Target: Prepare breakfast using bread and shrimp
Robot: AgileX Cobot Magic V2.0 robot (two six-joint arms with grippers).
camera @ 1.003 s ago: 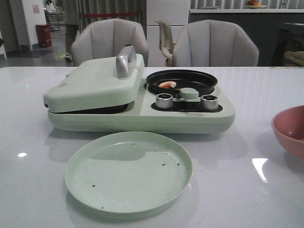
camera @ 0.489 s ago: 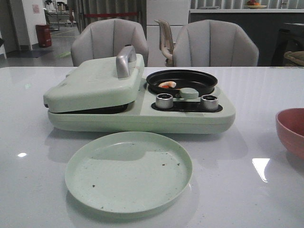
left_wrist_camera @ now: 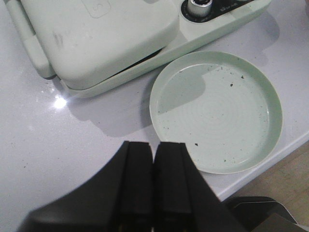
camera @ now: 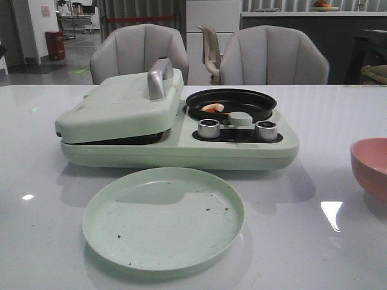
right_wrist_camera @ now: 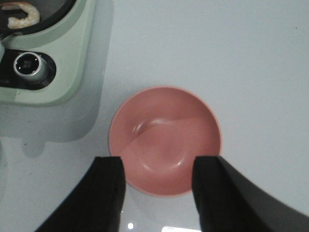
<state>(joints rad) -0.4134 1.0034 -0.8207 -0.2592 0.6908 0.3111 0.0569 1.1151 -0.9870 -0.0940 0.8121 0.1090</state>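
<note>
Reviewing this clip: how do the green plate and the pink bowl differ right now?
The green plate is pale mint, flat and shallow; the pink bowl is salmon pink, with deep curved walls. The plate has dark crumbs scattered over it, while the bowl looks clean inside. The plate sits in front of the breakfast maker; the bowl sits off to its right, with the open right gripper above it. Both are round, upright and hold no food.
</note>
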